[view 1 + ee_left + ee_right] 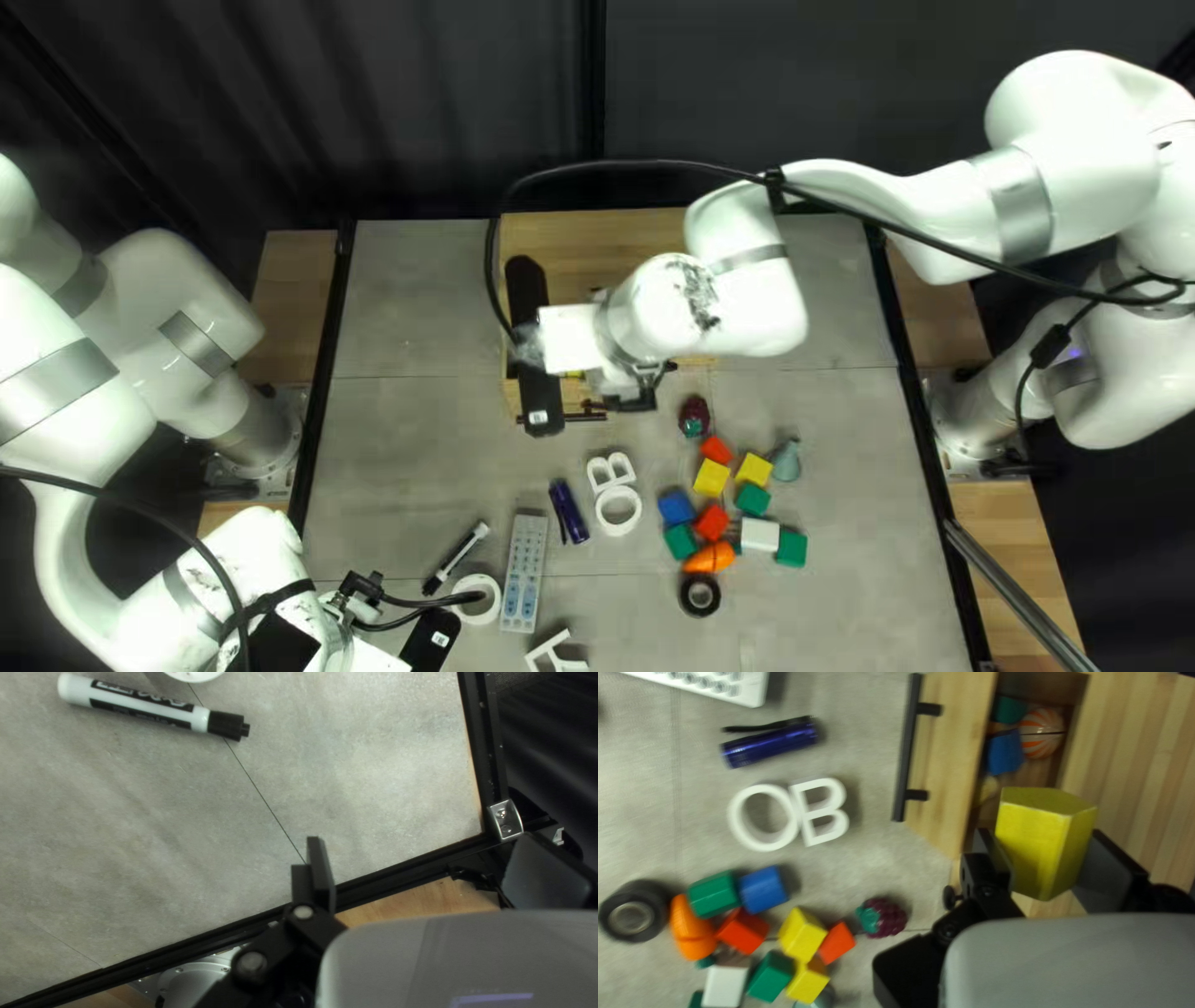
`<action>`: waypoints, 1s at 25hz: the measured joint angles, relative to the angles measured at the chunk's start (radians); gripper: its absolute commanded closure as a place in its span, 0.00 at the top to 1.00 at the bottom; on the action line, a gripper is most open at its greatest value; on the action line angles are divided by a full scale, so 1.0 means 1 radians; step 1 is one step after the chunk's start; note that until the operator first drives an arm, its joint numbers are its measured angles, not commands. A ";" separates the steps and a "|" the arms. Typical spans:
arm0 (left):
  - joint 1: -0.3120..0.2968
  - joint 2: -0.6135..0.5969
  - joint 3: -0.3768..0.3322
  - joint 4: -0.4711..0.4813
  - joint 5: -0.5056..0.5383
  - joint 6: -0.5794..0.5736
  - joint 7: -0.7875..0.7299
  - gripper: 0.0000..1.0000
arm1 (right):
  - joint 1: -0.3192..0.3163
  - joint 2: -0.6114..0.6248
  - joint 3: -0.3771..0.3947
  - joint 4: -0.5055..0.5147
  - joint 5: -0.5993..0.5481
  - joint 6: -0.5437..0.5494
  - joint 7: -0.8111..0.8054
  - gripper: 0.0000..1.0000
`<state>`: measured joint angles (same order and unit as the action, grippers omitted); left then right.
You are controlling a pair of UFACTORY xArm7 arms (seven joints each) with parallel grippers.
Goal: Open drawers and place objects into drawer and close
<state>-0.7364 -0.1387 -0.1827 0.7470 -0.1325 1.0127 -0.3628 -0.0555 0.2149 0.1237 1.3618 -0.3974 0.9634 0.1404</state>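
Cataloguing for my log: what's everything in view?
Cabinet: 1, wooden, far side, drawer open
Drawer contents: several, mixed, partly hidden
Held block: 1, yellow, between right fingers
Loose blocks: 9, assorted, nearside of cabinet
Toys: 3, orange, purple, teal, around blocks
Tape roll: 1, black, by blocks
Letters: 3, white, nearside
Ring: 1, white, beside marker
Marker: 1, white, on table
Flashlight: 1, violet, near letters
Remote: 1, pale, near ring
Table: 1, grey; curtain: 1, black, behind
Left arm: 1, white, left edge, fingers open
Right arm: 1, white, right edge

A dark curtain hangs behind the grey table.
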 measured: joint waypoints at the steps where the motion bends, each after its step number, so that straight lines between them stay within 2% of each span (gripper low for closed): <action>1: 0.000 0.000 0.000 0.000 0.000 0.000 0.000 1.00 | -0.002 0.001 -0.002 -0.010 -0.002 -0.012 0.004 0.02; 10: 0.000 0.000 0.000 0.000 0.000 0.000 0.000 1.00 | -0.016 0.004 -0.015 -0.041 -0.010 -0.049 0.009 0.03; 17: 0.000 0.000 0.000 0.000 0.000 0.000 0.000 1.00 | -0.026 0.019 -0.021 -0.061 -0.014 -0.085 0.003 0.08; 18: 0.000 0.000 0.000 0.000 0.000 0.000 0.000 1.00 | -0.028 0.020 -0.022 -0.066 -0.014 -0.092 0.002 0.70; 19: 0.000 0.000 0.000 0.000 0.000 0.000 0.000 1.00 | -0.029 0.020 -0.023 -0.069 -0.014 -0.097 0.002 0.94; 20: 0.000 0.000 0.000 0.000 0.000 0.000 0.000 1.00 | -0.031 0.021 -0.024 -0.072 -0.014 -0.101 0.002 1.00; 25: 0.000 0.000 0.000 0.000 0.000 0.000 0.000 1.00 | -0.030 0.023 -0.024 -0.067 -0.016 -0.105 0.008 1.00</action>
<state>-0.7364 -0.1387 -0.1827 0.7470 -0.1325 1.0127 -0.3628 -0.0855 0.2382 0.0995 1.2950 -0.4134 0.8586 0.1484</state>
